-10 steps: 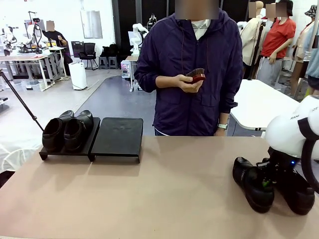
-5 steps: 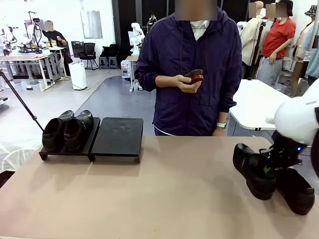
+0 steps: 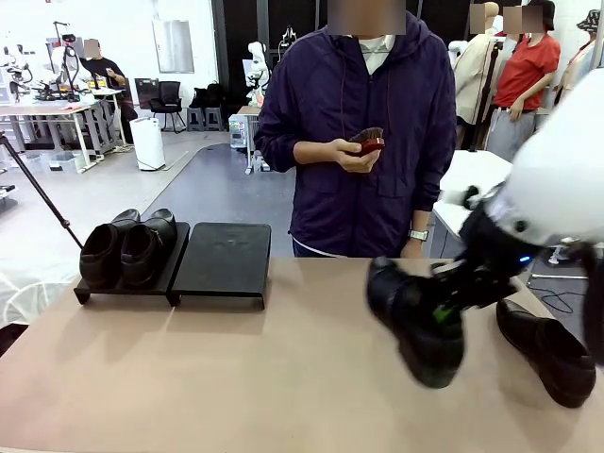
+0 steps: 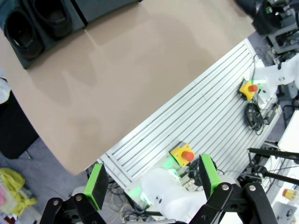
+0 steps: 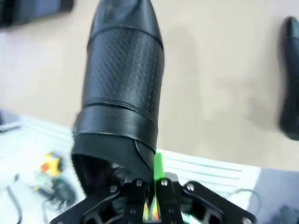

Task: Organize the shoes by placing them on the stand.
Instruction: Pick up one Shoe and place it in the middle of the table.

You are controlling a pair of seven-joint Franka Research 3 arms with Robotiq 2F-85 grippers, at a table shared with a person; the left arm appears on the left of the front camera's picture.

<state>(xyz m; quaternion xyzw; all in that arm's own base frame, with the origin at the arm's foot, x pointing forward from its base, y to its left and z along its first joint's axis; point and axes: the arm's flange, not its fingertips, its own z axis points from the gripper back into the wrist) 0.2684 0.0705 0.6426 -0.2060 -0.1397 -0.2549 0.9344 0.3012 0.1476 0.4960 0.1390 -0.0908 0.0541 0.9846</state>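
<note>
My right gripper is shut on the rim of a black glossy shoe and holds it in the air over the table's right half. The right wrist view looks along that shoe, its toe pointing away. A second shoe lies on the table at the far right, also at the wrist view's edge. Two more shoes sit side by side on the left section of the black stand; its right section is bare. My left gripper is open, high above the table's near edge.
A person in a dark purple jacket stands at the far side of the table, holding a small dark red object. A tripod leg slants at the far left. Below the left gripper lie a slatted metal bench top and emergency-stop buttons.
My right gripper has lifted the shoe off the table and carried it left toward the middle. The other shoe stays at the far right.
</note>
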